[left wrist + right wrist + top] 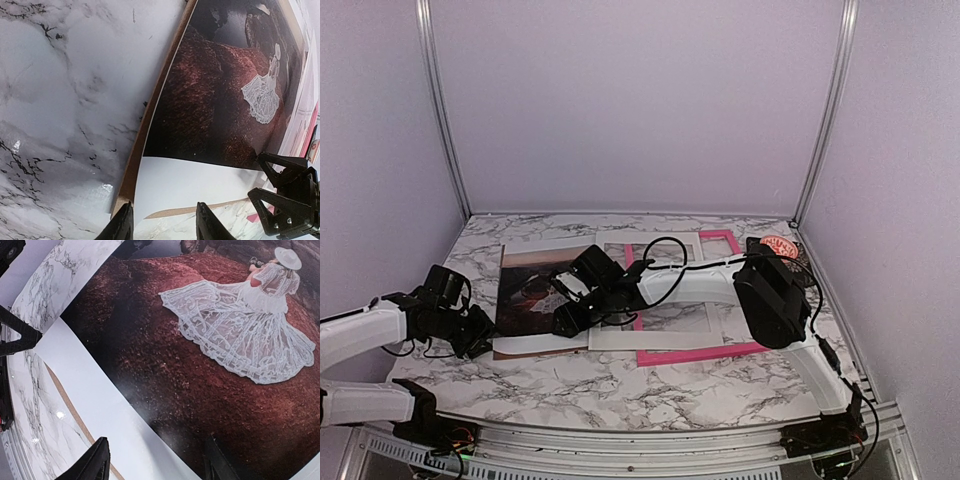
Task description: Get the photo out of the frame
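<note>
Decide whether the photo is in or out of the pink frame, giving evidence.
Out: the photo lies on the brown board, left of the pink frame.

Pale lilac walls (620,100) and metal posts (442,100) enclose a marbled table (620,395).

surface (620,390): white marble-look, grey veins, glossy
board (129,175): brown, flat on surface, left of centre
frame (700,352): pink, flat, right of centre
mat (620,339): white sheet, partly over frame
round thing (778,246): reddish, back right, near frame corner
</note>
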You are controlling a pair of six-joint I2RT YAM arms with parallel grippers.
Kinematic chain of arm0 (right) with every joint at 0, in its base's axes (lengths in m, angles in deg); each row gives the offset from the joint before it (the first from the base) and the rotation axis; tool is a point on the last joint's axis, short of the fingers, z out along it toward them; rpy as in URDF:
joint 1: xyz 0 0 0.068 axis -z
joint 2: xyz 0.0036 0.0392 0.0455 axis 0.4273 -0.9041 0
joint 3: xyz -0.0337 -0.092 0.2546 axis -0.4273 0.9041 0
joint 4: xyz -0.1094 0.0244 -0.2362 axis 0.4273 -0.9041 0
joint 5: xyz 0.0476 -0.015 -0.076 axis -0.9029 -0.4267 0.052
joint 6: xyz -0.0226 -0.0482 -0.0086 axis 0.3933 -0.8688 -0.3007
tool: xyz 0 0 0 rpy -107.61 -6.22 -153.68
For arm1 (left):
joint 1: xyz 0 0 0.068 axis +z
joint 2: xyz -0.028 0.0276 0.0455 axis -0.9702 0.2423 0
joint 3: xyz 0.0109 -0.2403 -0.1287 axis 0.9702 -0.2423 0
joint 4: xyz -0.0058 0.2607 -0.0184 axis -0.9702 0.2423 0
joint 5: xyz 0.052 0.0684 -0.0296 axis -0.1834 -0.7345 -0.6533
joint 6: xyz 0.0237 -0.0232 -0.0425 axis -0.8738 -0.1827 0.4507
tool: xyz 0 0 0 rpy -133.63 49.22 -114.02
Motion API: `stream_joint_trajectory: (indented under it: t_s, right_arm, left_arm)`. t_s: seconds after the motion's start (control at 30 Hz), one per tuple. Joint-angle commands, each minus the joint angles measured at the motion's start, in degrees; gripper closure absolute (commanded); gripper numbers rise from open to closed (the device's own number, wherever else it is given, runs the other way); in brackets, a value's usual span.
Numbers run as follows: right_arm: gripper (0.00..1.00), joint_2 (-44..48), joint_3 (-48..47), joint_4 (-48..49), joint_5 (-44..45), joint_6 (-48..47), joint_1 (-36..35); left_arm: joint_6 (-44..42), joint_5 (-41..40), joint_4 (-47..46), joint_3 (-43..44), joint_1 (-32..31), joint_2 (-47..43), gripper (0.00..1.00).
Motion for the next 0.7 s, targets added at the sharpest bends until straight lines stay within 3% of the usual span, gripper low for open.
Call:
stream_joint_trajectory:
  t_s: [0.0, 0.37, 0.57, 0.67]
  right_arm:
    - [0.37, 0.0, 1.0, -0.8, -0.4, 0.9, -0.7]
    - [0.38, 0.3, 1.2, -0.6, -0.4, 1.0, -0.7]
    - [0.37, 0.8, 0.8, -0.7, -0.4, 0.8, -0.7]
    - [0.37, 1.8, 0.0, -1.4, -0.1, 0.3, -0.7]
  left_arm:
    - [2.3, 0.7, -1.0, -0.5, 0.1, 0.4, 0.59]
    - [5.9, -1.0, -3.6, -3.7, 0.2, 0.2, 0.77]
    - [5.6, -2.6, -4.0, -2.4, 0.2, -0.5, 1.0]
    - [4.2, -6.2, -2.3, 0.7, 0.2, -2.1, 1.0]
